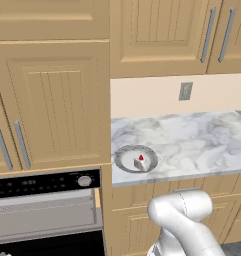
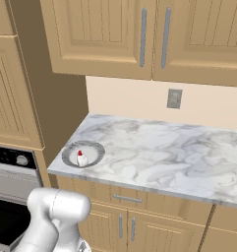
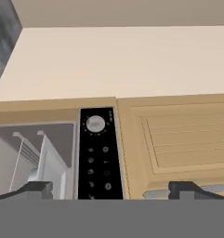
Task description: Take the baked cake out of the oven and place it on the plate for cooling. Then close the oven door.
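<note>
Count: 1 baked cake (image 1: 140, 162), resting on 1 plate (image 1: 123, 159) at counter (image 1: 192, 140) edge, well apart from 1 claw (image 3: 111, 188). Claw spread wide, empty, facing oven (image 3: 95, 153) control panel.

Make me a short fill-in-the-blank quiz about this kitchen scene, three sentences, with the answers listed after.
1. The baked cake sits on the ____, on the marble counter.
2. The oven cavity is ____, so its door is not yet shut.
3. The claw has its fingers spread ____, holding nothing.

Missing words: plate; open; open
</note>
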